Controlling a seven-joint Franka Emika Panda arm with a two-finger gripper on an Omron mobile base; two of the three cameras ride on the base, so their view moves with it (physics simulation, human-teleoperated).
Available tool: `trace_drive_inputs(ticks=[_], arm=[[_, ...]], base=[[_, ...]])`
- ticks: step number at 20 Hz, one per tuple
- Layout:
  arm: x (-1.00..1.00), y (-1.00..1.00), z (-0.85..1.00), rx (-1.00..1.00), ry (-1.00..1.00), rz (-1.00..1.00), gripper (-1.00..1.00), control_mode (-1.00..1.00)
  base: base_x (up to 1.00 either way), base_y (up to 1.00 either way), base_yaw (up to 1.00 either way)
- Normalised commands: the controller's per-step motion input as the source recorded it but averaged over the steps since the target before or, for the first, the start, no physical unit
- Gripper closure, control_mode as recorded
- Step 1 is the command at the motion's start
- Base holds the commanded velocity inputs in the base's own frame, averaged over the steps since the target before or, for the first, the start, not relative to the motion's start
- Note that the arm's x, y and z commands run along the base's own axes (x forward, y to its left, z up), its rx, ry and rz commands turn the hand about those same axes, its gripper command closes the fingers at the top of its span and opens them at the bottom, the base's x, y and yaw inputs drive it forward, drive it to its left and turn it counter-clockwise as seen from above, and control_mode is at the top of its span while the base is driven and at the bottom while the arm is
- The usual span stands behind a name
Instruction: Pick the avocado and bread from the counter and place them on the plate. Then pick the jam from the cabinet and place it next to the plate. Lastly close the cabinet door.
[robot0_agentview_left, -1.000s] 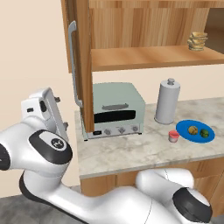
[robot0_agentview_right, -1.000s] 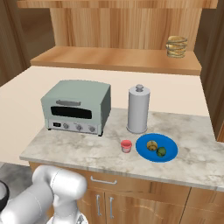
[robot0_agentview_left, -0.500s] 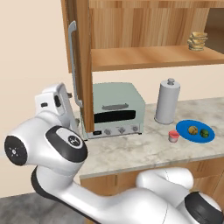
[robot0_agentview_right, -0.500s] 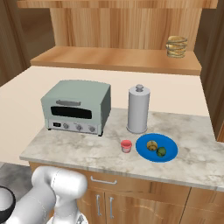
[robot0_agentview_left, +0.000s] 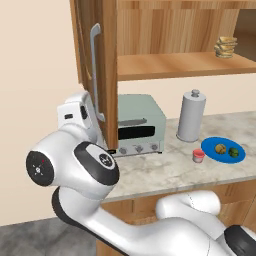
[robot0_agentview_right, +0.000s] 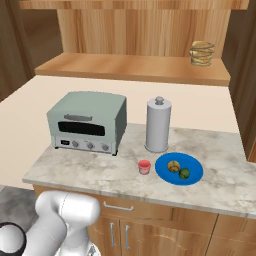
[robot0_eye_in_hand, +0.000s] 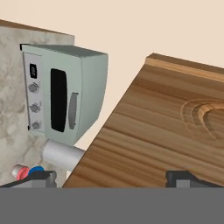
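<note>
The avocado (robot0_agentview_right: 184, 173) and bread (robot0_agentview_right: 173, 165) are sitting on the plate (robot0_agentview_right: 164, 172), the jam (robot0_agentview_right: 144, 167) just beside it on the counter (robot0_agentview_right: 80, 172). The gripper (robot0_eye_in_hand: 111, 179), fingers (robot0_eye_in_hand: 41, 176) wide, is facing the cabinet door (robot0_agentview_left: 107, 70); it is probably risking a skid off the panel or a snag on the handle (robot0_agentview_left: 95, 70).

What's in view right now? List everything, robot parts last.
avocado: 1, dark green, on plate
bread: 1, golden-tan, on plate
plate: 1, blue, on counter
jam: 1, red, beside plate
counter: 1, grey-beige marble
cabinet door: 1, brown wood, open
toaster oven: 1, pale green, on counter
steel canister: 1, behind plate
stacked discs: 1 stack, tan, on shelf
pincer: 1, dark tips, open, at door
</note>
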Motion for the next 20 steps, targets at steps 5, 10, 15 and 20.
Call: trace_drive_inputs(ticks=[5, 10, 15, 20], arm=[[-0.13, -0.42, 0.19, 0.00, 0.00, 0.00, -1.00, -1.00], [-0.08, -0.52, 0.20, 0.00, 0.00, -0.01, -1.00, -1.00], [-0.05, -0.49, 0.20, 0.00, -0.06, -0.08, -1.00, -1.00], [0.00, -0.49, 0.17, 0.00, -0.09, -0.13, -1.00, -1.00]], base=[[0.00, 0.00, 0.00], [0.00, 0.00, 0.00], [0.00, 0.00, 0.00], [0.00, 0.00, 0.00]])
